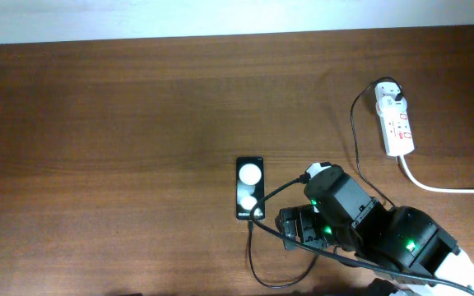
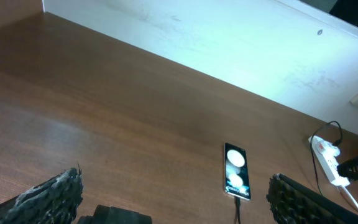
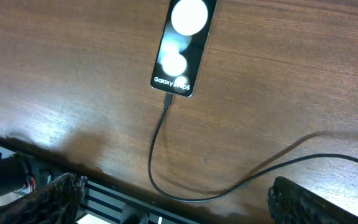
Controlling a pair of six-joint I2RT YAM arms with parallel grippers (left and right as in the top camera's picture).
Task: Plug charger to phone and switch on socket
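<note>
The black phone (image 1: 249, 188) lies face up mid-table, with two white glare spots. The charger (image 1: 357, 148) is a thin black cable. It runs from its plug in the far end of the white socket strip (image 1: 397, 125), loops near the front edge and reaches the phone's near end. In the right wrist view its tip sits in the phone (image 3: 182, 50), and the cable (image 3: 151, 163) curves below. My right gripper (image 3: 179, 194) is open and empty above that loop. My left gripper (image 2: 173, 190) is open and empty, well short of the phone (image 2: 236, 172).
The strip's thick white lead (image 1: 443, 187) runs off the right edge. My right arm (image 1: 385, 238) covers the front right corner. A pale wall (image 2: 229, 43) stands behind the table. The strip (image 2: 328, 160) shows far right in the left wrist view.
</note>
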